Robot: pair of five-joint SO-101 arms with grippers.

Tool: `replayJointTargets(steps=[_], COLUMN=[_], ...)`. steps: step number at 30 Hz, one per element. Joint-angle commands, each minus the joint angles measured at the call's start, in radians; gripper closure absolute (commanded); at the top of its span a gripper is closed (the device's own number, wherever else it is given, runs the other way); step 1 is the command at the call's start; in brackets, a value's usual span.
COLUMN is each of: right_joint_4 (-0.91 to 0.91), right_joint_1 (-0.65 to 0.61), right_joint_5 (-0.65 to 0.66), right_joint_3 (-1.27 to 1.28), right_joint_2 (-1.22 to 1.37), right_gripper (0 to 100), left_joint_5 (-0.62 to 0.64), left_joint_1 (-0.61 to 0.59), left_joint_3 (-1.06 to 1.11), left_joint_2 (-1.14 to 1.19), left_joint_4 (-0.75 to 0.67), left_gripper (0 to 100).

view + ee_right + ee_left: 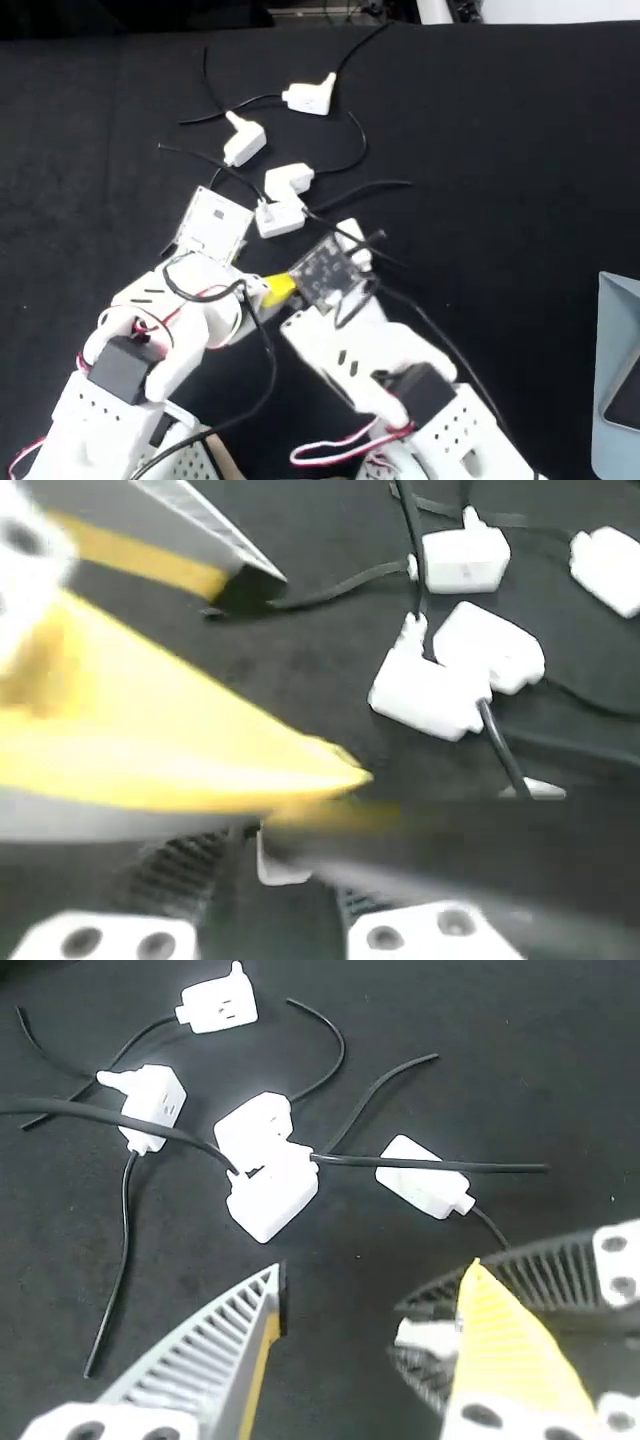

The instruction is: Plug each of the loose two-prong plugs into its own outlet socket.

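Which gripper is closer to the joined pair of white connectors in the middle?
Left. The left gripper faces the joined pair just ahead of its open jaws; the right gripper sits farther off to the side.

White printed arms (160,330) carry black servos (125,365), red and black cables (268,345) and yellow-faced ribbed tool fingers (500,1340).

Black cloth (520,150) covers the whole table from my high view, flat, with no folds I can make out. At the right edge sits a pale blue-grey tray (612,330), cut off by the frame, with a dark flat object (628,400) lying on it that I cannot identify. Past the far edge of the cloth there is a white strip (560,10) and, left of it, a dark tangle of cables (330,12).
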Motion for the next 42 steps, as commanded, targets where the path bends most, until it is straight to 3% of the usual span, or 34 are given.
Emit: replayJointTargets(steps=[1, 6, 11, 24, 31, 38, 42], right_joint_4=[-0.015, -0.021, -0.025, -0.170, -0.193, -0.196, -0.193], right_joint_1=[0.100, 0.207, 0.342, 0.657, 0.729, 0.733, 0.733], right_joint_5=[0.002, -0.009, -0.054, -0.196, -0.218, -0.219, -0.219], right_joint_3=[-0.076, -0.101, -0.145, -0.151, -0.154, -0.154, -0.154], right_joint_2=[0.030, 0.028, 0.028, 0.028, 0.028, 0.028, 0.028], right_gripper=[98.7, 98.7, 98.7, 98.7, 98.7, 98.7, 98.7], left_joint_5=[-0.023, 0.040, 0.046, 0.245, 0.305, 0.350, 0.350], left_joint_1=[-0.022, -0.120, -0.127, 0.096, 0.174, 0.182, 0.185], left_joint_3=[-0.064, -0.025, 0.012, -0.280, -0.513, -0.638, -0.719], left_joint_2=[-0.011, 0.021, 0.175, 0.792, 1.048, 1.336, 1.452], left_joint_4=[-0.003, -0.066, -0.153, -0.218, -0.219, -0.381, -0.393], left_gripper=[72, 71, 68, 67, 67, 68, 68])
